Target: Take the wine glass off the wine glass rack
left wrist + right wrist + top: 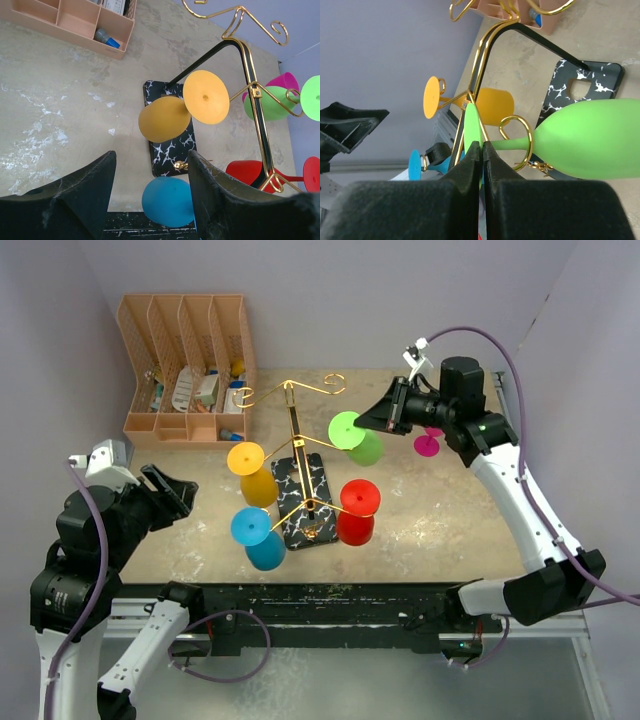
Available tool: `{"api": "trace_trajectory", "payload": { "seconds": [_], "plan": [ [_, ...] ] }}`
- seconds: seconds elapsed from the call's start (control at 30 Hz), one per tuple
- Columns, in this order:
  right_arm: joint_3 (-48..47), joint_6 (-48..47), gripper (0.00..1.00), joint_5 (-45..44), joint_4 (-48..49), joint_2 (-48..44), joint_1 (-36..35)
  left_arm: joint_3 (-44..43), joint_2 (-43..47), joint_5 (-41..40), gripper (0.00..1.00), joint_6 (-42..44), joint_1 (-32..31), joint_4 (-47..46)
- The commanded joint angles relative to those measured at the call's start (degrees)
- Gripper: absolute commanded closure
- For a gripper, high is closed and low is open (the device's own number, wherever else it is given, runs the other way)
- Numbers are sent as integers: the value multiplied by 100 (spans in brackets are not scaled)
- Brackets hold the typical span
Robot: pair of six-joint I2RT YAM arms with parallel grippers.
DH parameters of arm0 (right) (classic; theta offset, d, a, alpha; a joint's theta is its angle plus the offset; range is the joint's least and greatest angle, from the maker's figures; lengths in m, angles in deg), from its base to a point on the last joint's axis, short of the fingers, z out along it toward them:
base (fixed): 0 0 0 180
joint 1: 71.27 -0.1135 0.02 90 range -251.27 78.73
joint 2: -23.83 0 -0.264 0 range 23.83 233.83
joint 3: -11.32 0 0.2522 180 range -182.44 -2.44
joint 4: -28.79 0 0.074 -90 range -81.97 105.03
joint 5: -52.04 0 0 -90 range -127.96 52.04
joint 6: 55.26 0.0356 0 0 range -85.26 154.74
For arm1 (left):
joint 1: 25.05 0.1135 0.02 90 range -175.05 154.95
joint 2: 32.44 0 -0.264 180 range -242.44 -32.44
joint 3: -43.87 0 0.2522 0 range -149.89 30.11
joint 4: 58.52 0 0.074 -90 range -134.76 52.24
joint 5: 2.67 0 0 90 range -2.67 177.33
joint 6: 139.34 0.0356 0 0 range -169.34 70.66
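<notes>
Pinch made: the right gripper (481, 145) is clenching the foot of the green wine glass (590, 137), which is hanging from the wine glass rack (293, 435), right of centre. Unhooking is remaining to do. The left gripper (152, 157) is waiting released at lower left.

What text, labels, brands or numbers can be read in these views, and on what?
None readable.
The containers in the peach organiser may carry labels, but they are too small and blurred.
The green wine glass, wine glass rack and marble base show no writing.

left tool (150, 167) jaws apart, right arm outstretched, right tool (481, 147) clamped shut
</notes>
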Motion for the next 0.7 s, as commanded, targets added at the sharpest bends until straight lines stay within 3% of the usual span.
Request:
{"api": "trace_trajectory", "payload": {
  "seconds": [0.0, 0.33, 0.67],
  "plan": [
    [-138, -21, 100, 509, 401, -76, -40, 39, -36, 98, 38, -90, -5, -239],
    [-20, -88, 100, 566, 348, -51, -173, -57, -36, 49, 38, -46, -4, -189],
    [92, -302, 100, -28, -139, -178, -173, -5, -54, 73, 38, -46, -3, -227]
  ]
}}
